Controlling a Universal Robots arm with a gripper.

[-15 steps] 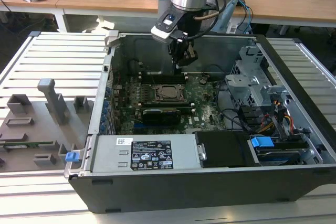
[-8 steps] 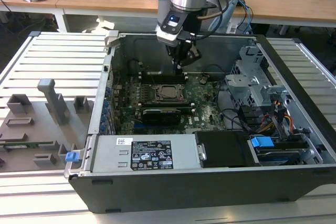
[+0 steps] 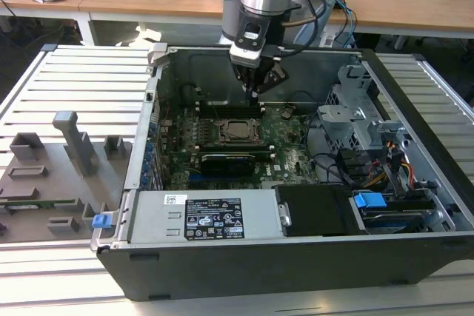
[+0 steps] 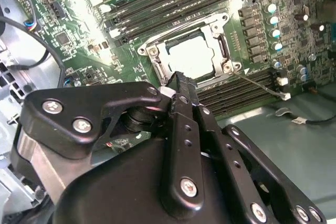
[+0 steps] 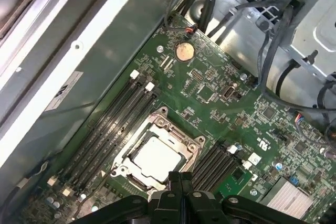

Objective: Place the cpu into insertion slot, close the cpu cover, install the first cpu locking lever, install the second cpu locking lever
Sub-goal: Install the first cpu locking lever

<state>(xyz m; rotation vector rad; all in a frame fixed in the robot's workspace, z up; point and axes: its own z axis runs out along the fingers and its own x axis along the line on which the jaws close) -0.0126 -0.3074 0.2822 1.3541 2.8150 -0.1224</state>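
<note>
Gripper (image 4: 181, 78) closed, empty, tips together near cover (image 4: 156, 65) edge; cpu (image 4: 193, 57) lies framed by lowered cover.

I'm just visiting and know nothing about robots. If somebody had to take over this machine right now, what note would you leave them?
Hand: shut, holding nothing, poised just above one edge of the insertion slot.
Things: the cpu sits in the slot. The cpu cover lies flat around it, with the chip showing through its cut-out.
Done: cpu placed, cover closed.
Left: both locking levers. One thin wire lever slants out across the memory slots, so it looks unlatched. The other I cannot make out.
</note>
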